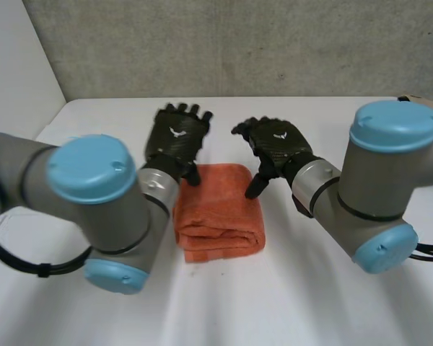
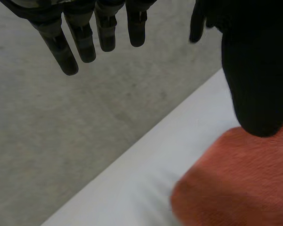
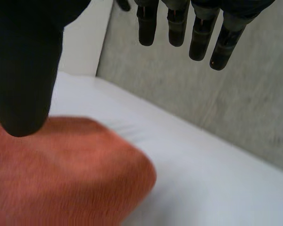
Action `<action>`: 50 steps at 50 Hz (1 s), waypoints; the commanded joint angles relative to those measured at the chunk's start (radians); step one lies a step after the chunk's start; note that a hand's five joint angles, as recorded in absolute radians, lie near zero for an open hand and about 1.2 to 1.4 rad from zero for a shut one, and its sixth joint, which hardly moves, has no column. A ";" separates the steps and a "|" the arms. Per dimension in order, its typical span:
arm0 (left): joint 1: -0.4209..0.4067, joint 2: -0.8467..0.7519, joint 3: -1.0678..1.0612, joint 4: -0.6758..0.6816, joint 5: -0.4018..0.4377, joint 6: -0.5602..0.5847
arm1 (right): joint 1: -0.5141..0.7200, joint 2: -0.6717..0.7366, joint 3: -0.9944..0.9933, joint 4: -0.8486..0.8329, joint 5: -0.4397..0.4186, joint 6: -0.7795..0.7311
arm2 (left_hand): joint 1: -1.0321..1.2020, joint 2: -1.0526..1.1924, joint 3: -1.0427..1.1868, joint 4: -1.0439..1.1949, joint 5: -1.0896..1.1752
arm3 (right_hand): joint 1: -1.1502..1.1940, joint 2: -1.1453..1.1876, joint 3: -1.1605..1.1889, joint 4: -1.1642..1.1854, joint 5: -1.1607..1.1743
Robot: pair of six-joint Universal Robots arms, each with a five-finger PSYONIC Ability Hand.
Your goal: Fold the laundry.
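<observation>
Evidently the orange terry towel [image 1: 220,209] lies folded compactly mid-surface [image 1: 310,288]. The left hand [image 1: 177,138] and right hand [image 1: 278,143] hover open over the towel's far corners, gripping nothing. Folding appears essentially complete.

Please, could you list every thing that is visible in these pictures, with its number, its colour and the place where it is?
towel: one, orange, folded, in the middle of the table between the two arms.
table: one, white, under the towel.
wall: one, grey, behind the far edge of the table.
left arm: one, grey with light-blue caps, at the towel's left side.
right arm: one, grey with light-blue caps, at the towel's right side.
left hand: one, black, open, fingers straight, at the towel's far left corner.
right hand: one, black, open, thumb pointing down at the towel's far right corner.
</observation>
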 commanded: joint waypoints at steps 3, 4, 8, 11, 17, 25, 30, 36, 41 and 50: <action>-0.005 -0.176 0.096 -0.159 -0.003 0.014 | -0.003 0.226 -0.191 0.193 -0.008 -0.017 | 0.025 0.012 0.005 0.012 -0.005 | -0.027 -0.045 -0.039 -0.057 -0.062; -0.005 -0.193 0.100 -0.189 -0.009 0.019 | -0.003 0.240 -0.200 0.207 -0.010 -0.019 | 0.031 0.018 0.011 0.018 0.001 | -0.027 -0.045 -0.039 -0.057 -0.062; 0.000 -0.218 0.097 -0.265 -0.053 0.045 | -0.003 0.301 -0.238 0.274 -0.025 -0.030 | 0.042 0.030 0.022 0.030 0.013 | -0.027 -0.045 -0.039 -0.057 -0.062; 0.004 -0.218 0.088 -0.312 -0.092 0.062 | -0.004 0.327 -0.261 0.302 -0.020 -0.077 | 0.036 0.024 0.017 0.024 0.007 | -0.027 -0.045 -0.039 -0.057 -0.062; 0.000 -0.199 0.085 -0.325 -0.086 0.055 | 0.008 0.297 -0.269 0.303 -0.007 -0.185 | 0.031 0.018 0.011 0.018 0.001 | 0.004 -0.014 -0.008 -0.027 -0.032; -0.010 -0.046 0.099 -0.323 -0.026 0.052 | 0.014 0.116 -0.191 0.210 0.003 -0.209 | 0.025 0.012 0.005 0.013 -0.005 | -0.027 -0.045 -0.039 -0.057 -0.062; 0.006 0.107 0.103 -0.323 0.105 0.054 | 0.014 -0.030 -0.007 0.025 0.038 -0.220 | 0.036 0.024 0.017 0.024 0.007 | -0.027 -0.045 -0.039 -0.057 -0.062; 0.065 0.215 0.094 -0.351 0.319 0.049 | 0.023 -0.145 0.273 -0.188 0.066 -0.286 | 0.060 0.047 0.040 0.048 0.030 | -0.027 -0.045 -0.039 -0.057 -0.062; 0.096 0.248 0.094 -0.447 0.483 0.029 | 0.089 -0.141 0.410 -0.282 0.062 -0.320 | 0.060 0.047 0.040 0.048 0.030 | -0.027 -0.045 -0.039 -0.057 -0.062; 0.105 0.252 0.096 -0.486 0.554 0.009 | 0.158 0.031 0.430 -0.424 0.076 -0.324 | 0.057 0.044 0.037 0.045 0.027 | -0.027 -0.045 -0.039 -0.057 -0.062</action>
